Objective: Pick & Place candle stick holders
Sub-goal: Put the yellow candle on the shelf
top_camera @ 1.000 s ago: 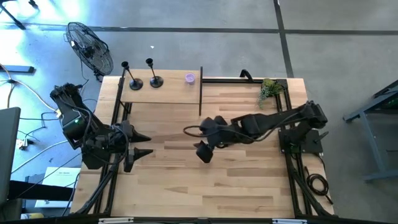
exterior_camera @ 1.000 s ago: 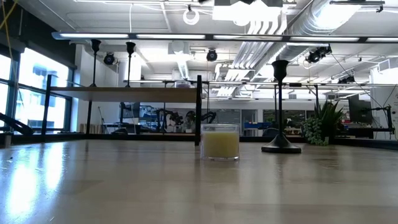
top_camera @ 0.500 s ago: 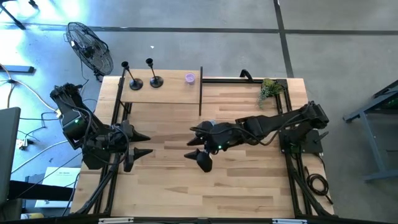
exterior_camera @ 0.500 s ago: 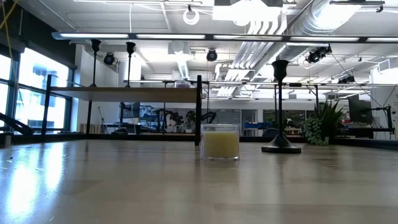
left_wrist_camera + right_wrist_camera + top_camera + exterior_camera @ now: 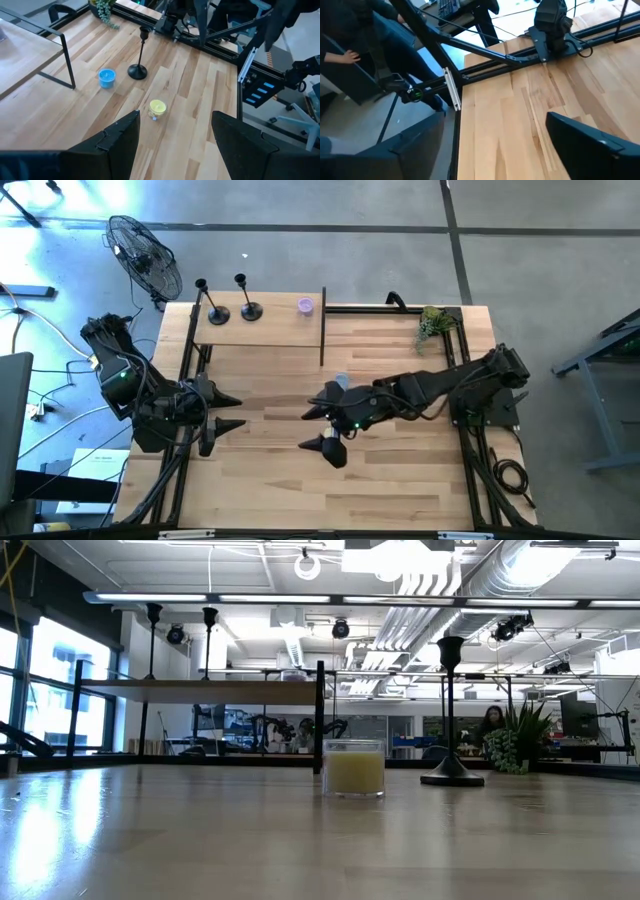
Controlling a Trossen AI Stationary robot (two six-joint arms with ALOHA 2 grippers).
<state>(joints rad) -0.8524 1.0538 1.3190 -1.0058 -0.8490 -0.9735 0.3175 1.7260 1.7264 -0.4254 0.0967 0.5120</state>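
In the high view the right arm [image 5: 420,388] covers the table's middle, so the third candle holder [image 5: 138,70] seen from the left wrist is hidden there, and the blue cup [image 5: 106,78] and the yellow cup [image 5: 158,107] show only in part. In the low view the tops of the 2 shelf holders [image 5: 153,612] are small and dark. The right wrist view cuts off both fingers [image 5: 592,140] at its edge. A person's hand [image 5: 339,55] shows only partly.

Your two arms are black, with thick jointed segments. Each one ends in a gripper with two pointed dark fingers [image 5: 235,145]. A small green light shows on the left arm [image 5: 122,376], and black cables run beside the right arm [image 5: 430,385].
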